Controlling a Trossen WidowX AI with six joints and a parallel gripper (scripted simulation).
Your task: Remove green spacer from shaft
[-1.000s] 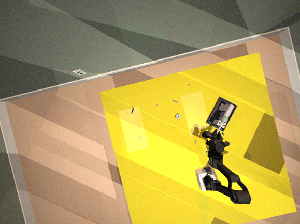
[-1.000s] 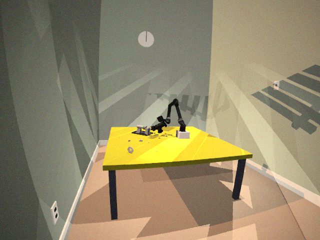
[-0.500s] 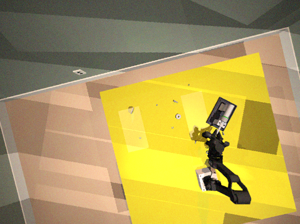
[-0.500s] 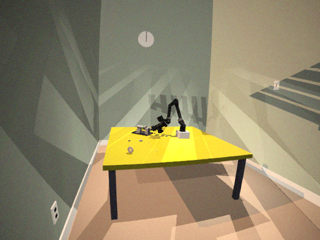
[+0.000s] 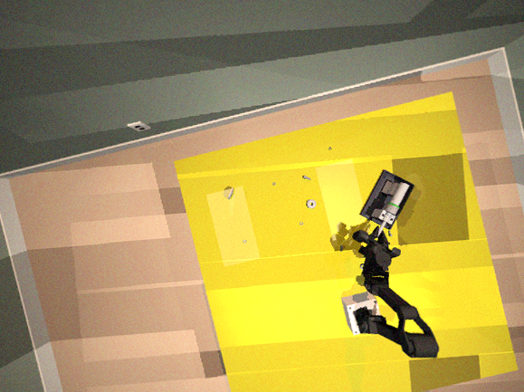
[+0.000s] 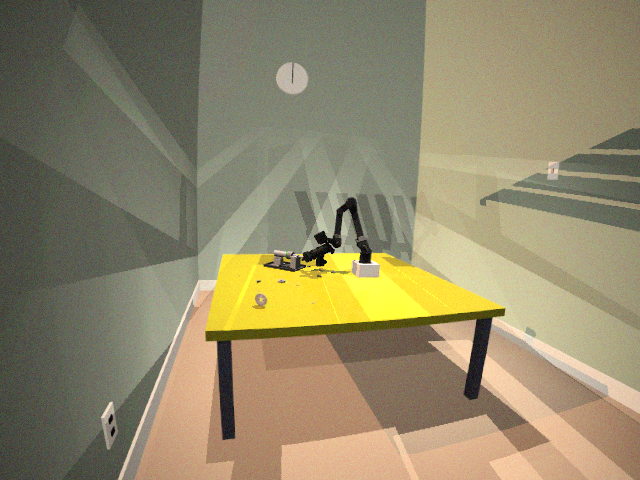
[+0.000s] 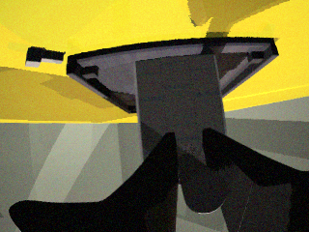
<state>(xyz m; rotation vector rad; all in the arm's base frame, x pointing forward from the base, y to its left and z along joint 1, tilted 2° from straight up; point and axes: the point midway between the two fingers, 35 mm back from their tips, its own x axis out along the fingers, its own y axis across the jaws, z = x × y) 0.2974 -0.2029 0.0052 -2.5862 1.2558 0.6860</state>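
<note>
The shaft (image 5: 383, 225) slopes out of the front block (image 5: 385, 215) (image 6: 295, 261) (image 7: 179, 97) toward the arm; its round end (image 7: 205, 199) shows in the wrist view. My gripper (image 5: 379, 235) (image 6: 303, 256) (image 7: 188, 138) is shut on the shaft's outer end. A green spacer (image 5: 393, 205) shows as a thin ring in line with the shaft, between the front block and the thick white cylinder (image 5: 399, 193) (image 6: 282, 253). A grey block (image 5: 388, 188) (image 6: 278, 260) stands by the cylinder. Whether the spacer touches either neighbour is too small to tell. The wrist view hides the spacer behind the front block.
The blocks stand on a dark base tray (image 5: 370, 206) (image 6: 272, 266) (image 7: 113, 58). A small ring (image 5: 307, 204) (image 6: 281, 281) and a disc (image 5: 230, 194) (image 6: 260, 299) lie or stand apart on the yellow table (image 5: 280, 314) (image 6: 289, 320), among several small bits. A dark piece (image 7: 41, 55) lies beside the tray.
</note>
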